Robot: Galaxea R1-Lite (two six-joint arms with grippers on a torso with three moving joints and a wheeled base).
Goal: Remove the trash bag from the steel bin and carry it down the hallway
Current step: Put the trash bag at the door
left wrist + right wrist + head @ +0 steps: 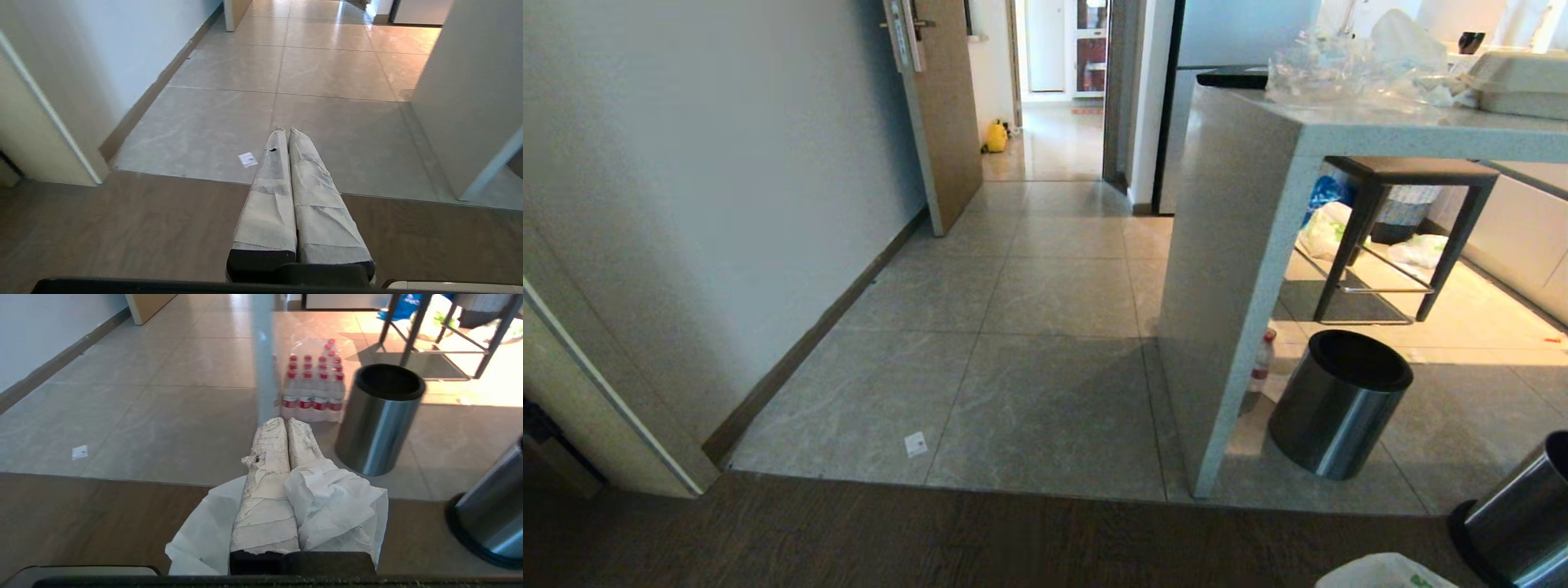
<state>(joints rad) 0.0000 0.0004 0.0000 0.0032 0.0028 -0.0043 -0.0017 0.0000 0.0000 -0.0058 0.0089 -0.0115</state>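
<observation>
**Hallway threshold: bag in right gripper, both arms level and low**

- Hallway (1045, 294): grey marble-look tiles run from the dark wood floor at the near edge to an open brown door (943, 106) far off; white wall with dark baseboard on the left.
- Counter (1241, 245): pale speckled slab end panel, standing right of the tiled passage, with clear plastic wrapping on top.
- Black stool (1409, 212): under the counter, with bags heaped behind it.
- Steel bin (1339, 404): upright on the tiles just beside the counter's end panel, its dark mouth open. A second steel bin (1523, 523) sits at the near right edge.
- Bottle pack (312, 386): red-capped water bottles, shrink-wrapped, behind the bin.
- Trash bag (331, 510): out of the bin, crumpled white plastic bunched around the base of the right gripper's fingers.
- Right gripper (286, 424): pointed forward over the wood-to-tile edge, taped fingers pressed together with the bag pinched in them.
- Left gripper (288, 132): likewise level and forward, fingers pressed together, nothing between them.
- Paper scrap (916, 443): flat on the tile near the wood edge.
</observation>
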